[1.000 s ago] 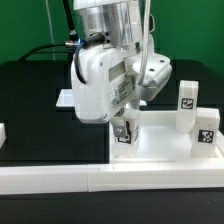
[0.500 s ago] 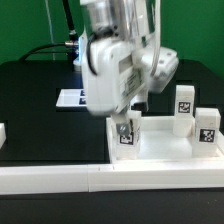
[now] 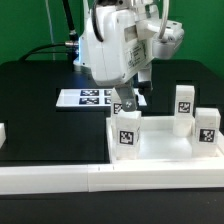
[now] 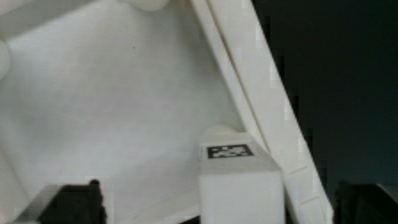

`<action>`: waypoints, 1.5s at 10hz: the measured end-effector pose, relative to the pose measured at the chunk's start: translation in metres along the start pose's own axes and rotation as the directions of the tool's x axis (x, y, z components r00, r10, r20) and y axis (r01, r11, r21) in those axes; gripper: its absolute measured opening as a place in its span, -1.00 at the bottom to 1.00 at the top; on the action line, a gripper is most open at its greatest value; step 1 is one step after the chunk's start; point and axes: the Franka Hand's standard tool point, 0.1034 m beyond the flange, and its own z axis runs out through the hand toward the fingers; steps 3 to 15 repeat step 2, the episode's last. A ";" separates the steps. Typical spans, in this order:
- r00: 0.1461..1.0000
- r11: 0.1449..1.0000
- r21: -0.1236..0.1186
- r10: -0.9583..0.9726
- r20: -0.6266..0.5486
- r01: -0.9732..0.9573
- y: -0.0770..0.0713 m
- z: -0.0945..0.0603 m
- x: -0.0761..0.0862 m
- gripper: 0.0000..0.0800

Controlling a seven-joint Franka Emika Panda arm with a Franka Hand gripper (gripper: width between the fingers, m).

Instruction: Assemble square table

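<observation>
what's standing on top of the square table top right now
Four white tagged legs: the near leg below the raised pincer, and three others. Their sockets are hidden by the table top rim.

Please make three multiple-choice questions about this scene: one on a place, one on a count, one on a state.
1. Where does the marker board lie?
A. on the black table, beyond the square top
B. on the square top
C. between the fingers

2. How many legs stand upright on the square top?
A. two
B. four
C. five

3. How is the gripper?
A. shut on a leg
B. open, above a leg
C. resting on the table

Answers:
1 A, its tags show on the black surface behind the top.
2 B, four tagged legs stand there.
3 B, the wrist view shows the fingertips wide apart, clear of the leg.
</observation>
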 end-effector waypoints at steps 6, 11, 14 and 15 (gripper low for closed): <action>1.000 1.000 -0.001 -0.004 -0.001 0.004 0.000 0.001 0.000 0.62; 1.000 1.000 -0.001 -0.004 -0.001 0.004 0.000 0.001 0.000 0.62; 1.000 1.000 -0.001 -0.004 -0.001 0.004 0.000 0.001 0.000 0.62; 1.000 1.000 -0.001 -0.004 -0.001 0.004 0.000 0.001 0.000 0.62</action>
